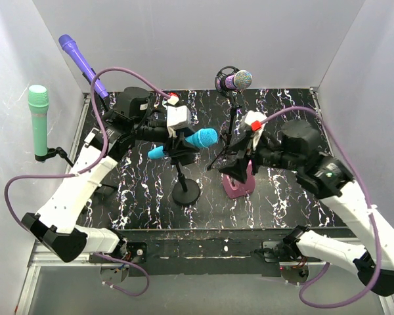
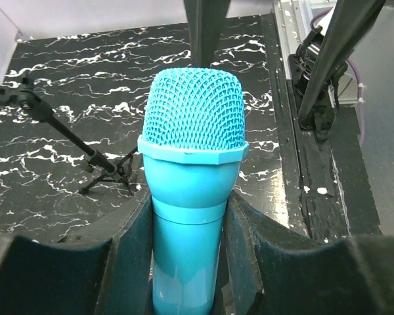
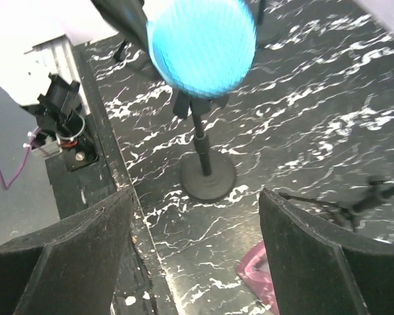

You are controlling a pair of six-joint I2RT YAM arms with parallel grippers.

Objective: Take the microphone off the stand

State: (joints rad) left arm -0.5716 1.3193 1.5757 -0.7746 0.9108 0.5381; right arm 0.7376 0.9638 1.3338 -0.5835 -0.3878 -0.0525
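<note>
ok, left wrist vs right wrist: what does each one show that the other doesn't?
Left wrist only: the collar and handle of the cyan microphone, with the left pincer closed against both sides of the handle.
Right wrist only: the round-base stand under the microphone, a corner of a pink object, and the right pincer wide open with nothing between its fingers.
Both: the microphone's mesh head and the black marbled table.
</note>
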